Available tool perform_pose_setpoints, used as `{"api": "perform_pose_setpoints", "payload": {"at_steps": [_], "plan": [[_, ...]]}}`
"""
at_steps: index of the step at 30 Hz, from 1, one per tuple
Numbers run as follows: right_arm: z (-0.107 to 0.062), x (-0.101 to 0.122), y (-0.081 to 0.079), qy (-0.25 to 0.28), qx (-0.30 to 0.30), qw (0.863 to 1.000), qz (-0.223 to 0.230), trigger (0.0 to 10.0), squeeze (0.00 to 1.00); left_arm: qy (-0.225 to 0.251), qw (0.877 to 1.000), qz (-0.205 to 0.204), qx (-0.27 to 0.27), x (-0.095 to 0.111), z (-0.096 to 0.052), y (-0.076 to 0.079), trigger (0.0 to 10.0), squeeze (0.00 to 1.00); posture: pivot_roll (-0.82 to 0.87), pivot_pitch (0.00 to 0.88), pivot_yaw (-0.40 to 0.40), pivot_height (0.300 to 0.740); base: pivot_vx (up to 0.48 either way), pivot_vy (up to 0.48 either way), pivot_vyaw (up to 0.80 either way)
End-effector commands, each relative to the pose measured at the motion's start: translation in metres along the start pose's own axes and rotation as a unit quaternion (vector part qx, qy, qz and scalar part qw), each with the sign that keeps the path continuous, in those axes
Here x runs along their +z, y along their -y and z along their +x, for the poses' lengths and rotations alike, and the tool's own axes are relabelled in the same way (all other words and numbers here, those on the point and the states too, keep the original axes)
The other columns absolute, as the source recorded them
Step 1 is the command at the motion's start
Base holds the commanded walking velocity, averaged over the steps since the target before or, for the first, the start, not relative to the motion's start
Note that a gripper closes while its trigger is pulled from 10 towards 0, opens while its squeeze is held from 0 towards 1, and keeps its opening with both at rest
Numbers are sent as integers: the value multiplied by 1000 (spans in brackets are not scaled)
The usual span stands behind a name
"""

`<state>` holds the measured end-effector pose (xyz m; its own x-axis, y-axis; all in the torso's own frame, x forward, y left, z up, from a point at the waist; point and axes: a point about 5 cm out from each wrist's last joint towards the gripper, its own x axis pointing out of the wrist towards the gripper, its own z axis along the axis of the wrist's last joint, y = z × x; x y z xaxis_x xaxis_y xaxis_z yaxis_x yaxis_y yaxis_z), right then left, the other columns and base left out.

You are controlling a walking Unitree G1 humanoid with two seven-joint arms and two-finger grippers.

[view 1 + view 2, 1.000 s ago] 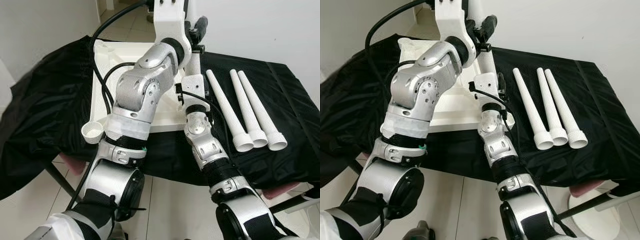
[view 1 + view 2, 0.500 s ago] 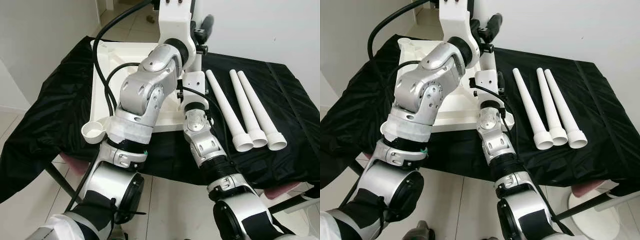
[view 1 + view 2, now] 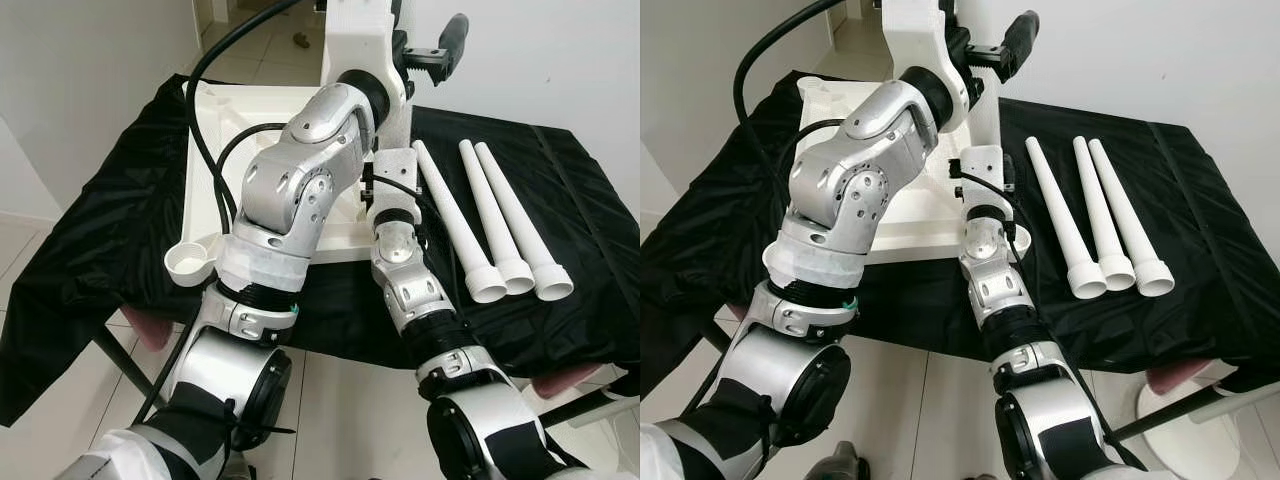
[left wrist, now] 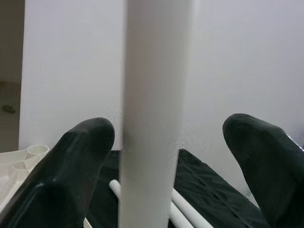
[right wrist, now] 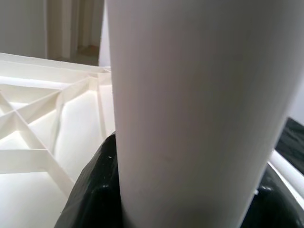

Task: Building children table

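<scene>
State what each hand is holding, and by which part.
The right hand grips the upright white plastic table leg low on its shaft. The left hand sits open around the leg higher up, not clamping it.

Both eye views are looking forward and steeply down from the head, over the two silver arms, onto the black-draped table; they are sharing the upturned white tabletop and three loose legs, the right eye sitting slightly to the side. The left wrist camera is facing along its fingers, level, very near an upright white leg, toward a pale wall. The right wrist camera is pressing closer still to that leg, glimpsing the same tabletop's ribs.
</scene>
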<state>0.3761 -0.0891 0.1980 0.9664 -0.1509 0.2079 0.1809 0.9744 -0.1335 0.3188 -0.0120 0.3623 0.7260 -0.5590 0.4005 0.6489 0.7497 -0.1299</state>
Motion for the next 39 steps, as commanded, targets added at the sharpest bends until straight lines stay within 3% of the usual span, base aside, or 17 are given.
{"api": "perform_pose_setpoints", "payload": {"at_steps": [1,6,8,12,13,14,15,23,26,27,28,30,35,38,39], "plan": [[3,6,2,5,-8,1000,10,10000,0,6,998,-4,-62,2,-1,12,10000,0,186,0,-47,740,0,0,0],[8,3,14,-11,-28,999,27,10000,0,14,999,-31,-24,6,-4,-9,10000,0,176,0,-44,740,0,0,0],[11,2,24,-16,-42,998,45,10000,0,19,999,-47,8,7,-10,-25,10000,0,174,0,-44,740,0,0,0],[13,5,28,-1,-29,999,37,10000,0,33,998,-29,48,4,-19,-45,10000,0,168,2,-45,740,0,0,0],[12,5,26,4,2,999,35,10000,0,22,998,-3,63,-3,-26,-56,10000,0,161,8,-47,740,0,0,0],[12,5,26,4,2,999,35,10000,0,22,998,-3,63,-3,-26,-56,10000,0,161,8,-47,740,0,0,0],[9,6,22,11,51,997,48,10000,0,-19,996,26,87,-21,-37,-72,10000,0,161,8,-47,740,0,0,0],[6,6,26,24,71,996,55,10000,0,-66,992,19,104,-43,-52,-86,10000,0,149,22,-41,740,0,0,0],[5,5,35,34,72,995,62,10000,0,-103,984,25,146,-57,-60,-95,10000,0,139,29,-31,740,0,0,0],[5,4,43,38,60,995,65,10000,0,-123,976,33,179,-65,-65,-101,10000,0,139,31,-30,740,0,0,0],[5,4,43,38,60,995,65,10000,0,-123,976,33,179,-65,-65,-101,10000,0,139,31,-30,740,0,0,0],[4,3,59,42,36,994,92,10000,0,-156,965,34,206,-81,-72,-104,10000,0,139,33,-27,740,0,0,0],[5,4,69,47,19,994,101,10000,0,-179,964,37,195,-94,-77,-101,10000,0,142,33,-25,740,0,0,0],[7,2,76,44,7,996,80,10000,0,-242,960,98,101,-130,-87,-78,10000,0,144,30,-23,740,0,0,0],[7,2,76,44,7,996,80,10000,0,-242,960,98,101,-130,-87,-78,10000,0,144,30,-23,740,0,0,0]]}}
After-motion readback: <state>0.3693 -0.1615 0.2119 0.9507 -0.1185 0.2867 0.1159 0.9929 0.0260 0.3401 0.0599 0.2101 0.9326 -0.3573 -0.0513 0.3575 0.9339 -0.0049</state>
